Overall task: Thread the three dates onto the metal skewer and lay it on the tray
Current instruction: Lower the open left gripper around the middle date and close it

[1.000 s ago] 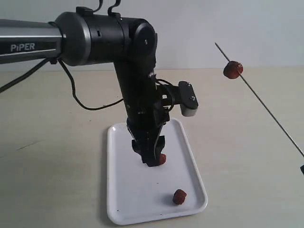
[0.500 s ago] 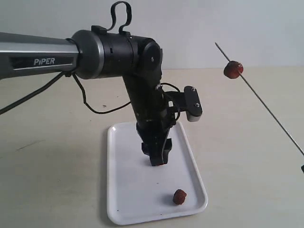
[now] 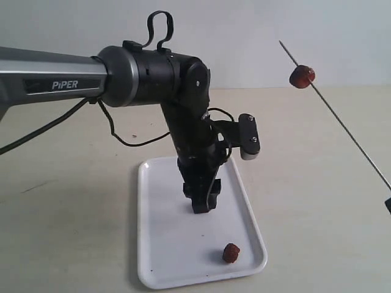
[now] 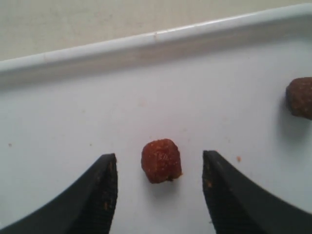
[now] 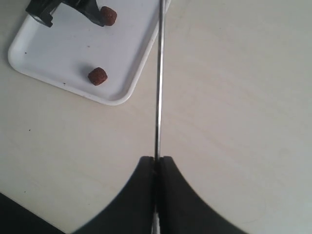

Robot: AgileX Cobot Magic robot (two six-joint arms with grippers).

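A pale beige bench (image 3: 317, 183) under a plain white wall carries a flat white rectangular plastic tray (image 3: 142, 232), toward six o'clock in the exterior view. The left gripper (image 3: 203, 206) hangs tip-down over the tray's middle. Its jaws stand open either side of a small reddish-brown wrinkled date (image 4: 161, 160), which lies on the tray touching neither jaw. A second date (image 3: 231, 252) lies near the tray's five o'clock corner. At three o'clock, well clear of the tray, the right gripper (image 5: 157, 161) is clamped on the low end of a thin grey metal skewer (image 3: 348, 131). The skewer slants up toward eleven o'clock with a third date (image 3: 302, 77) threaded near its upper tip.
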